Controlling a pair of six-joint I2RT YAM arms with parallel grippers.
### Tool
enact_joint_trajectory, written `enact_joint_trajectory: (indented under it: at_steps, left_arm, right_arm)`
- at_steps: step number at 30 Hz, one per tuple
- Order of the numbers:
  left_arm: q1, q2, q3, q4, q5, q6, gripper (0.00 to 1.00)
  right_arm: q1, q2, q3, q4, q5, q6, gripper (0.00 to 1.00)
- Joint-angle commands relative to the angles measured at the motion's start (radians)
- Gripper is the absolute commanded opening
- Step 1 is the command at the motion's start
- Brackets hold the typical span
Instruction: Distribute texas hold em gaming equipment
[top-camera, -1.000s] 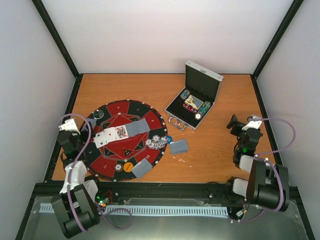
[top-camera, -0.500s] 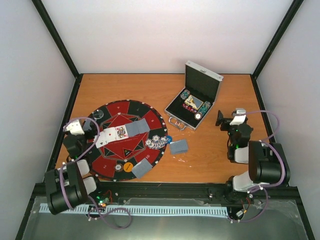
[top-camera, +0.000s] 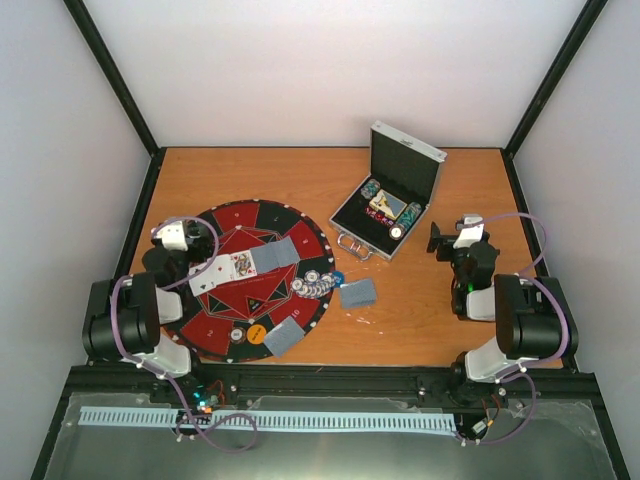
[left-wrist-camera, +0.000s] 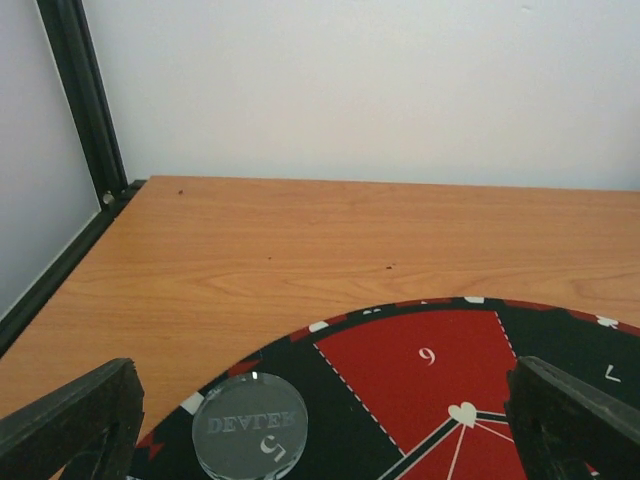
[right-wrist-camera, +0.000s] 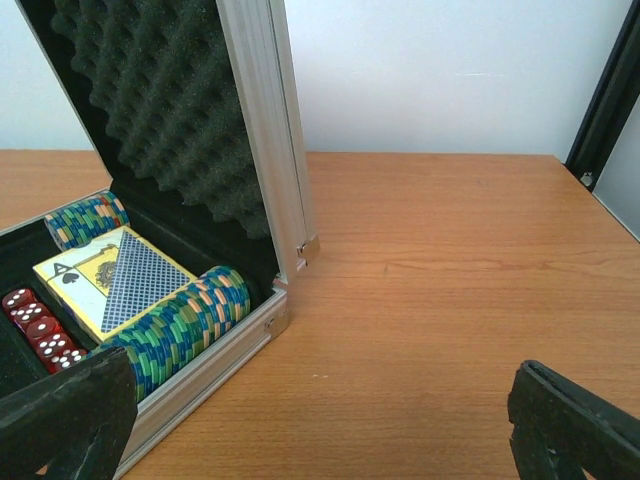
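Both arms have moved a little way, level above the table: the left end effector (top-camera: 195, 238), jaws apart and empty, now faces the clear dealer disc (left-wrist-camera: 249, 427) on the left rim of the mat (top-camera: 212, 325). The right end effector (top-camera: 440, 238), equally wide and empty, has neared the open case (top-camera: 405, 165) right of centre, its poker chips (right-wrist-camera: 185, 325) undealt, so a pickup looks imminent.

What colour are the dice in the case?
The dice are red with white pips; clearest in right wrist view.
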Motion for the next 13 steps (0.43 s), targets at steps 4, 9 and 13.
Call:
enact_joint_trajectory:
  at_steps: [4, 9, 13]
  left_arm:
    - [-0.001, 0.005, 0.021, 0.084, 0.008, 0.03, 1.0]
    - [-0.003, 0.005, 0.022, 0.082, 0.008, 0.032, 1.0]
    - [-0.002, 0.006, 0.022, 0.082, 0.008, 0.031, 1.0]
  right_arm:
    - [0.009, 0.002, 0.012, 0.016, 0.02, -0.023, 1.0]
    - [0.009, 0.005, 0.017, 0.012, 0.024, -0.023, 1.0]
    - [0.009, 0.002, 0.015, 0.012, 0.023, -0.023, 1.0]
